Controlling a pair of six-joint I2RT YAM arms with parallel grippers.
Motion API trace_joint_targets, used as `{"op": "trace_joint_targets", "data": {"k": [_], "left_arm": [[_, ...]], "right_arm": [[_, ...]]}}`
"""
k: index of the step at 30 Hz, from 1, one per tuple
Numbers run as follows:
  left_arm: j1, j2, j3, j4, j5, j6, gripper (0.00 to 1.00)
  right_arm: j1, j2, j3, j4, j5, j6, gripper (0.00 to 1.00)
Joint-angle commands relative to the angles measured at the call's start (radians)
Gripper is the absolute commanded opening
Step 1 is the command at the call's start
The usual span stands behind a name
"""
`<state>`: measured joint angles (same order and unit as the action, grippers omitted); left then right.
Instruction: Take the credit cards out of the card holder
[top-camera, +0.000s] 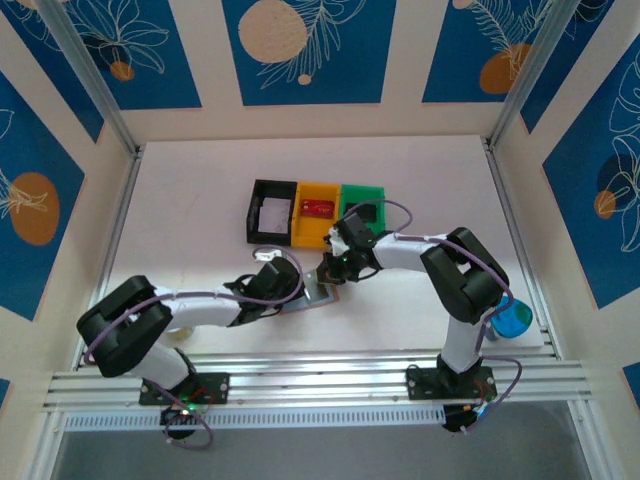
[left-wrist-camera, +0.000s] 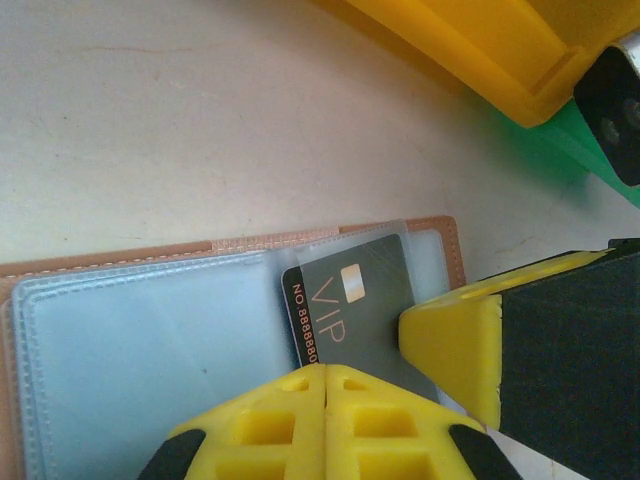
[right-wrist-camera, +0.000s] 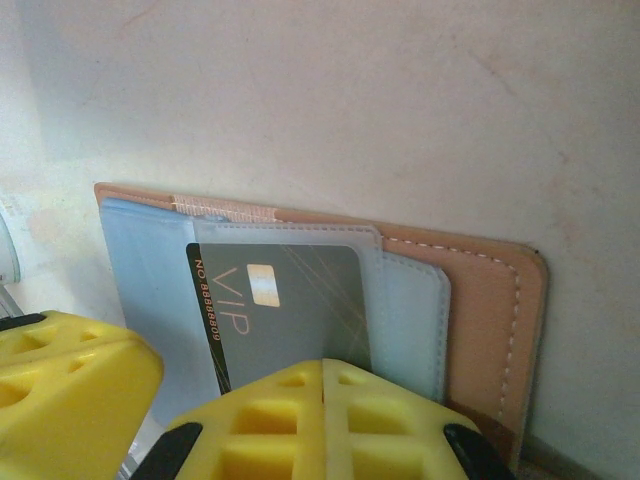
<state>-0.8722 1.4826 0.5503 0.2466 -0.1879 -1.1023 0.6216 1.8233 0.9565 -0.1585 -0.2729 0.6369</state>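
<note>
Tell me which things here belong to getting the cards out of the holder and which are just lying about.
Job: card holder, dark VIP card in its clear pocket, left gripper, right gripper, both shut.
Lying about: black bin, yellow bin, green bin, red item in the yellow one, blue object.

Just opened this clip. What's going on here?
Both arms meet at the open card holder lying on the table. A dark VIP card sits in one of its clear pockets. The left gripper and right gripper are both shut at the card's near edge. Whether either actually pinches the card is unclear.
</note>
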Motion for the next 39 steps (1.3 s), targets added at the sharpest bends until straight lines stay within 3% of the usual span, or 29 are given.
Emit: {"op": "trace_joint_targets", "data": {"k": [1, 11, 15, 16, 19, 39], "left_arm": [[0.009, 0.026, -0.002, -0.011, 0.006, -0.019, 0.04], [0.006, 0.096, 0.014, 0.011, 0.03, -0.051, 0.09], [0.005, 0.094, 0.01, 0.025, 0.023, -0.059, 0.15], [0.005, 0.093, 0.009, 0.029, 0.021, -0.063, 0.21], [0.006, 0.1, 0.021, 0.035, 0.029, -0.058, 0.23], [-0.016, 0.054, -0.007, 0.098, -0.028, -0.082, 0.16]], "right_arm": [[-0.002, 0.03, -0.001, -0.052, 0.033, -0.006, 0.0], [-0.003, 0.024, -0.003, -0.05, 0.031, -0.007, 0.0], [-0.003, 0.025, -0.003, -0.049, 0.029, -0.006, 0.0], [-0.003, 0.026, -0.004, -0.047, 0.028, -0.006, 0.0], [-0.002, 0.028, -0.002, -0.047, 0.026, -0.006, 0.0], [0.001, 0.031, 0.001, -0.047, 0.023, -0.008, 0.0]]}}
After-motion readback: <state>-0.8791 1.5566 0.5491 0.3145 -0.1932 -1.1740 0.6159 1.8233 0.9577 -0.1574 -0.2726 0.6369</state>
